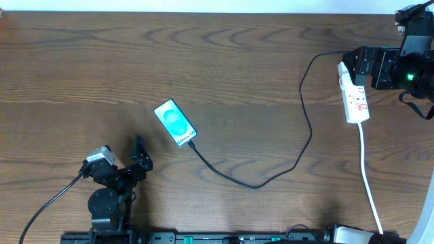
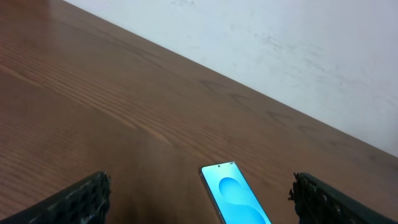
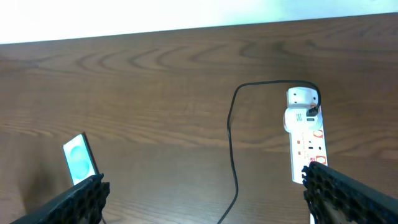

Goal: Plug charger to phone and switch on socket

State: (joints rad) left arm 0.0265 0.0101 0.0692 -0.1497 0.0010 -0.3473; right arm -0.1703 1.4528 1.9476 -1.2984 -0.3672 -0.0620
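The top view shows the whole brown table (image 1: 217,68). The phone (image 1: 175,123) lies flat near the middle, blue screen up, turned at a slant. The charger (image 1: 258,187) is a thin black wire. One end meets the phone's lower short edge, but it is too small to tell how deep the tip sits. The wire bends in a big loop to the right and runs up to the far end of the socket (image 1: 356,98). The socket is a long white strip by the right edge. Its thick white cord (image 1: 367,169) runs down toward the front edge.

The right wrist view shows something the top view does not. A white plug block (image 3: 301,99) sits in the end of the socket, and the black wire comes out of it. There are red marks on the strip, but I cannot tell if the switch is on. The phone looks small here, off to the left.

The left wrist view shows only the phone's top end, up close, and a white wall (image 2: 280,50) behind the table.

The left gripper (image 1: 144,154) hangs above the table, to the left of the phone. It points at the phone and does not touch it. Its fingers (image 2: 81,199) are spread wide and hold nothing. The right gripper (image 1: 358,64) is high above the socket's far end. It does not touch it. Its fingers (image 3: 348,196) are spread wide too, with nothing held between them.
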